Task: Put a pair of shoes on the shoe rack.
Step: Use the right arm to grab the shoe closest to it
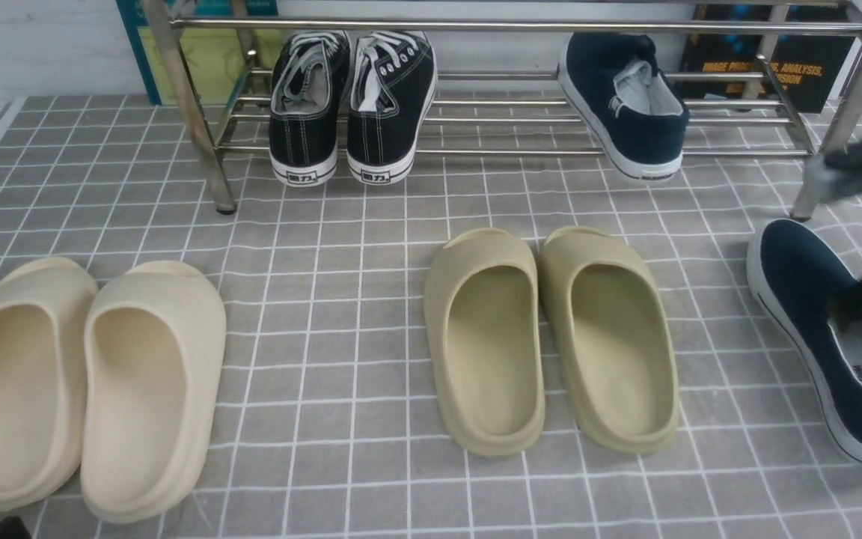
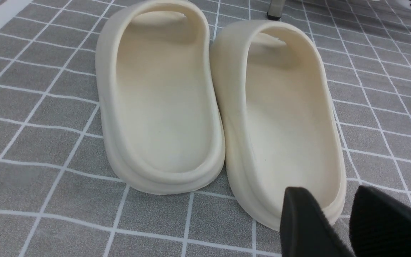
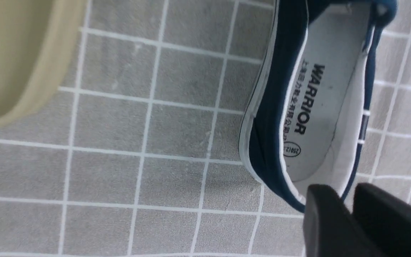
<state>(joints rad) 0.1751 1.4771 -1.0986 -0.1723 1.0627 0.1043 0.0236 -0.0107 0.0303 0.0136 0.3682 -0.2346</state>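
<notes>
Lying flat, the navy-blue canvas slip-on shoe (image 3: 268, 117), white rubber-soled, is overhung at its heel by the right gripper (image 3: 345, 195), narrowly parted, empty.

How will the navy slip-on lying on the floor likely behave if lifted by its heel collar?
The navy slip-on probably sags: its canvas upper looks thin, so the collar may fold under a pinch. Its white rubber sole likely holds most of the weight, so the toe may droop. Pushed, that sole would probably grip the tiled mat rather than slide.
</notes>
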